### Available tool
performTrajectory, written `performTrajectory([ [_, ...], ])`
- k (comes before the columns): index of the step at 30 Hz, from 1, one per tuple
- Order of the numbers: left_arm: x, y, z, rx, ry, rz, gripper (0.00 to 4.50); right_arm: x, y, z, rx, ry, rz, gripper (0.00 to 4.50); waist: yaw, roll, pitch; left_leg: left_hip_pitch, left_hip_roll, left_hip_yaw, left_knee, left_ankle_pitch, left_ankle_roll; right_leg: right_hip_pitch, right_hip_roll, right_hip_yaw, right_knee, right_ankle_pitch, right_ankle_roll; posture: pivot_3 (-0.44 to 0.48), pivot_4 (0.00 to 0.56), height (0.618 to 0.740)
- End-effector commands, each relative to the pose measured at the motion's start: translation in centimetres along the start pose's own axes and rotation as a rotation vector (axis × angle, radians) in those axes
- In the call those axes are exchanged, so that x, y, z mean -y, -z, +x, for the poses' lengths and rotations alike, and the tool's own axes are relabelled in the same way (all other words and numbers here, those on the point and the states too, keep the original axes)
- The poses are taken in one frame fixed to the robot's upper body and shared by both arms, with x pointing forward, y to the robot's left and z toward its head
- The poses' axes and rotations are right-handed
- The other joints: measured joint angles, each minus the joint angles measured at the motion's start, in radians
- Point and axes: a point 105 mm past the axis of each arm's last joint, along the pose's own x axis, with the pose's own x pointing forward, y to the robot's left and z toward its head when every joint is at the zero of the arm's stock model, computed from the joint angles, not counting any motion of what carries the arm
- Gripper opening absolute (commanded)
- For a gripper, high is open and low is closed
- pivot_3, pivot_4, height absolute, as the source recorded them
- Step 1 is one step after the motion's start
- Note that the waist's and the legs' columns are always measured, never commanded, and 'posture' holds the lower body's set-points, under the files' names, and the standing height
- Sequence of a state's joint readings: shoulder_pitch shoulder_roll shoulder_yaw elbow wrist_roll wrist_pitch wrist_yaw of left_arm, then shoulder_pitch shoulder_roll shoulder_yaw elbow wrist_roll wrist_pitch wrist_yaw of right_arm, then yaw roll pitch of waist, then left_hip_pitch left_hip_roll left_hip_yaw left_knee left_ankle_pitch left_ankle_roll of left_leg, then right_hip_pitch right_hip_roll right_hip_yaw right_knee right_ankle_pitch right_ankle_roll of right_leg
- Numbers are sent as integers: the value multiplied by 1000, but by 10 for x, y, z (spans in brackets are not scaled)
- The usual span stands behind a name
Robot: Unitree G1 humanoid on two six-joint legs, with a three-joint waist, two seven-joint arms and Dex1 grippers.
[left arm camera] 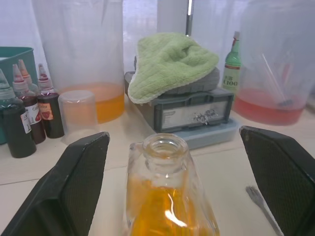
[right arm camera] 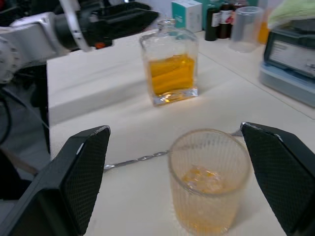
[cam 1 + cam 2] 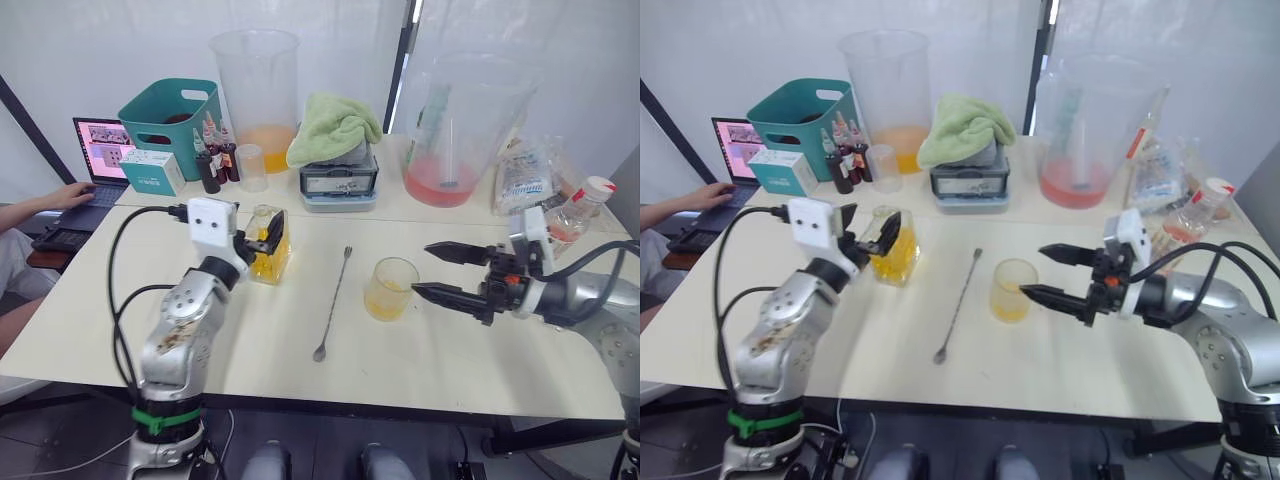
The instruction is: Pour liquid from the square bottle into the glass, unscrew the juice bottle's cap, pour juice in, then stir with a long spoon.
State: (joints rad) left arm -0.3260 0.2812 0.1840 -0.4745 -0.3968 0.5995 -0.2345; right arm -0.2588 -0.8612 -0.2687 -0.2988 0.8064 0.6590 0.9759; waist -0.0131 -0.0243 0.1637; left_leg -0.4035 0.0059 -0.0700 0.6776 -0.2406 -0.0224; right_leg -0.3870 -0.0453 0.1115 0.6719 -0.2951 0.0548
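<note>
The left pincer (image 3: 262, 232) stands with its fingers spread wide on either side of the square bottle (image 3: 268, 245), holding nothing; the bottle sits upright on the desk (image 3: 440, 360), uncapped, about half full of orange liquid. The right pincer (image 3: 430, 271) is likewise spread apart and empty, its tips just beside the glass (image 3: 388, 289), which stands upright with a little yellow liquid and what looks like ice in it. The long spoon (image 3: 333, 303) lies flat between bottle and glass. The juice bottle (image 3: 575, 214), its red-and-white cap (image 3: 598, 186) on, stands upright near the desk's far right edge, beyond the right arm.

Judging by the liquid already in the glass, the first pour seems done, and the step in hand is likely leaving the square bottle and going for the juice bottle. To do it well, the left pincer should back straight away without brushing the open bottle. The right pincer should draw clear of the glass before swinging out, and grip the juice bottle at its body so the cap is left free for the other one.
</note>
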Motion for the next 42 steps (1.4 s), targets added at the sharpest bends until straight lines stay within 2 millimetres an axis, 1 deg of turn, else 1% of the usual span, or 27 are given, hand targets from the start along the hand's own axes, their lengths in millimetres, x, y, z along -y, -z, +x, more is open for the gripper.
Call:
performTrajectory([
  [1,0,-18,-18,32,80,-45,4491,13,-10,-19,24,102,-25,4500,0,0,0,0,0,0,0,0,0,0,0,0,0,0,0,0,150,740],
  [2,-8,-15,-31,0,125,-43,4491,21,-7,-32,19,165,-19,4500,0,0,0,0,0,0,0,0,0,0,0,0,0,0,0,0,150,740],
  [4,-19,-12,-50,-52,185,-38,4491,31,-2,-52,6,257,-15,4500,-1,0,0,0,1,0,0,0,0,0,1,-1,-1,0,0,0,150,740],
  [5,-23,-11,-56,-70,201,-37,4491,34,0,-58,0,284,-15,4500,-2,0,0,1,1,1,-1,0,0,0,0,-1,-1,0,0,0,150,740],
  [7,-26,-10,-60,-83,212,-38,4491,35,1,-62,-4,298,-17,4500,-1,0,0,1,1,1,-2,0,0,0,0,-1,-2,0,0,0,150,740],
  [9,-36,-6,-68,-120,212,-31,4491,39,3,-71,0,335,-8,4500,0,0,0,1,1,1,-1,0,0,1,0,-1,-4,0,-1,0,150,740],
  [10,-38,-5,-70,-131,213,-29,4491,40,4,-73,1,345,-6,4500,0,1,0,1,3,2,-1,1,1,3,1,-2,-8,-1,-1,0,150,740],
  [14,-40,-4,-72,-136,220,-28,4491,40,4,-75,3,351,-6,4500,-1,0,0,2,5,6,-2,1,1,3,1,-2,-9,-1,-1,0,150,740],
  [15,-71,7,-89,-140,129,17,4491,49,19,-104,-2,499,16,4500,-1,1,0,2,6,7,-2,1,1,2,1,-3,-9,-1,-1,0,150,740],
  [16,-91,17,-106,-157,69,63,4491,53,31,-128,-12,611,31,4500,0,1,0,2,7,8,-2,1,1,2,1,-3,-9,-1,-1,0,150,740],
  [17,-104,23,-119,-172,37,100,4491,54,39,-145,-23,687,39,4500,1,0,-1,2,6,8,-4,1,1,1,1,-2,-10,-1,-1,0,150,740],
  [18,-109,27,-126,-179,26,124,4491,53,43,-154,-29,726,41,4500,0,0,-1,5,6,10,-10,0,0,2,1,-2,-11,0,-4,0,150,740],
  [19,-110,27,-127,-174,31,131,4491,53,43,-155,-29,728,38,4500,-1,0,-1,7,6,12,-14,0,0,2,0,-1,-12,1,-4,0,150,740],
  [21,-111,29,-128,-165,40,144,4491,53,44,-156,-28,731,33,4500,-4,0,0,5,7,15,-18,0,0,-1,1,2,-16,0,-6,0,150,740],
  [23,-112,51,-137,-245,47,111,4491,54,55,-179,-29,854,27,4500,-4,0,0,5,8,17,-17,1,0,0,1,3,-17,0,-6,0,150,740],
  [24,-109,60,-139,-261,57,85,4491,53,61,-184,-25,892,37,4500,-4,0,-1,7,8,17,-17,2,0,2,0,3,-17,0,-6,0,150,740],
  [25,-107,65,-140,-267,65,69,4491,52,65,-187,-22,912,44,4500,-4,0,-1,10,8,18,-17,2,0,4,1,3,-17,0,-6,0,150,740],
  [27,-104,68,-139,-266,79,62,4491,51,67,-186,-18,915,46,4500,-7,0,0,14,8,19,-17,2,0,8,1,4,-18,-1,-5,0,150,740],
  [35,-100,72,-140,-278,131,47,4491,53,69,-187,-28,961,16,4500,-24,0,-1,14,9,20,-18,2,0,6,2,6,-17,-1,-5,0,150,740],
  [40,-88,69,-135,-260,192,20,4491,53,68,-175,-9,945,17,4500,-27,0,0,13,9,20,-18,2,0,6,2,6,-17,-1,-5,0,150,740],
  [42,-73,63,-127,-243,260,9,4491,58,62,-165,2,934,9,4500,-29,0,0,13,9,20,-18,2,0,6,2,6,-17,-1,-5,0,150,740],
])
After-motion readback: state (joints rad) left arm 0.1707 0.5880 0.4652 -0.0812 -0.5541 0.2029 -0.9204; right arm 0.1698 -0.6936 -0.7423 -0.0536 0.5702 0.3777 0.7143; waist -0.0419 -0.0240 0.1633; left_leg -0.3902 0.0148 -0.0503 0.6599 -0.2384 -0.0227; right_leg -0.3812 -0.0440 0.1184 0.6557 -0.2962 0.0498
